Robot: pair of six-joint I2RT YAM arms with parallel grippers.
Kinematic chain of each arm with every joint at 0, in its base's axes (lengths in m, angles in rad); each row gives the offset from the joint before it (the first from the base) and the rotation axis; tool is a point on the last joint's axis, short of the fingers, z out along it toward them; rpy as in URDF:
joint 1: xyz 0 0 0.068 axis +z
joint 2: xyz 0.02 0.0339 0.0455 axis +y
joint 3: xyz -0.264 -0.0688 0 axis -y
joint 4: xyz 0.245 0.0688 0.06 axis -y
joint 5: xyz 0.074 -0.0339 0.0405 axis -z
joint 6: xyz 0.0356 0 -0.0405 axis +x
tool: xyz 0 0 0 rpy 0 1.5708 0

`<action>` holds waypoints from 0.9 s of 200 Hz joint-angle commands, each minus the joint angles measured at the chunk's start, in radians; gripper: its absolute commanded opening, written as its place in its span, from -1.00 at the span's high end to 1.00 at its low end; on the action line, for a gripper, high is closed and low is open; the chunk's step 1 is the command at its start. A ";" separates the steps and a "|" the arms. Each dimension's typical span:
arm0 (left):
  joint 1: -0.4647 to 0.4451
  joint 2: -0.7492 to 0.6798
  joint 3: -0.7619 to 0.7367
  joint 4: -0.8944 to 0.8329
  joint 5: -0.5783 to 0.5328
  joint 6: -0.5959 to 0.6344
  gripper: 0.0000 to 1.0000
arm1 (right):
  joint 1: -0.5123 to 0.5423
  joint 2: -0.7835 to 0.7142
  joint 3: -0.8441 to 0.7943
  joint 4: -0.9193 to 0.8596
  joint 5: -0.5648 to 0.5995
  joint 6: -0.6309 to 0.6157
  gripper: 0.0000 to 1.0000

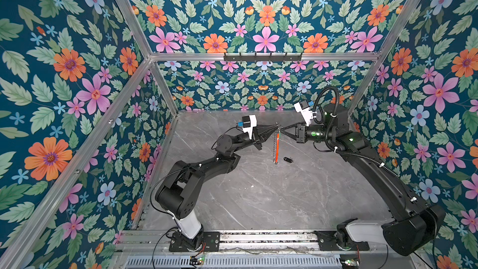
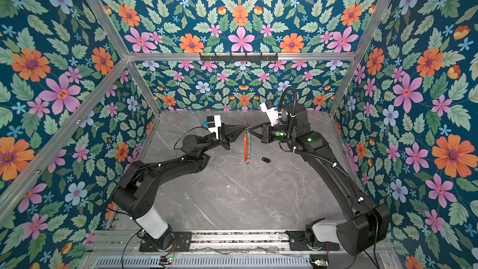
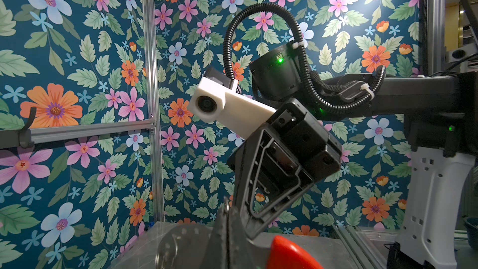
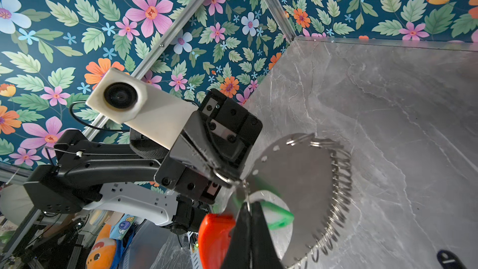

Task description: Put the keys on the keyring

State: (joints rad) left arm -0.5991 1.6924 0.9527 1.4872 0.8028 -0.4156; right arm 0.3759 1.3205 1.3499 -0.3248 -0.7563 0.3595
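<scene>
Floral walls, grey marble counter point(image 1: 258, 190). Both top views show the keyring point(image 1: 276, 146) upright and edge-on at centre, faces turned left and right. My left claw point(image 1: 276, 126) clamps its top rim. My right claw point(image 1: 282, 129) is pinched shut beside it. The right wrist view shows the grey disc, the red-orange arc and the blurred green tag point(image 4: 280, 219). The black fob point(image 1: 288, 159) lies just right.

Black arms point(image 1: 207, 164), white bases point(image 1: 190, 225), ribbed cable point(image 1: 359, 157)

Grey marble-pattern table point(image 1: 258, 192); black-fob key point(image 1: 288, 159) lying flat on it, right of centre.
</scene>
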 commanded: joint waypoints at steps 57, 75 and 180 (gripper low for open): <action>-0.002 -0.005 0.000 0.043 0.009 0.032 1.00 | -0.003 -0.051 -0.005 0.066 -0.028 0.009 1.00; -0.004 -0.008 -0.002 0.033 0.012 0.043 1.00 | -0.002 -0.045 0.008 0.060 -0.037 0.011 1.00; -0.006 -0.023 -0.025 0.066 0.021 0.100 1.00 | -0.002 -0.004 0.045 0.011 -0.021 0.033 1.00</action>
State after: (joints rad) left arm -0.6037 1.6764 0.9298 1.4872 0.8139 -0.3386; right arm 0.3737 1.3087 1.3880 -0.2920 -0.7921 0.3859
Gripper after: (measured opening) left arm 0.050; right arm 0.051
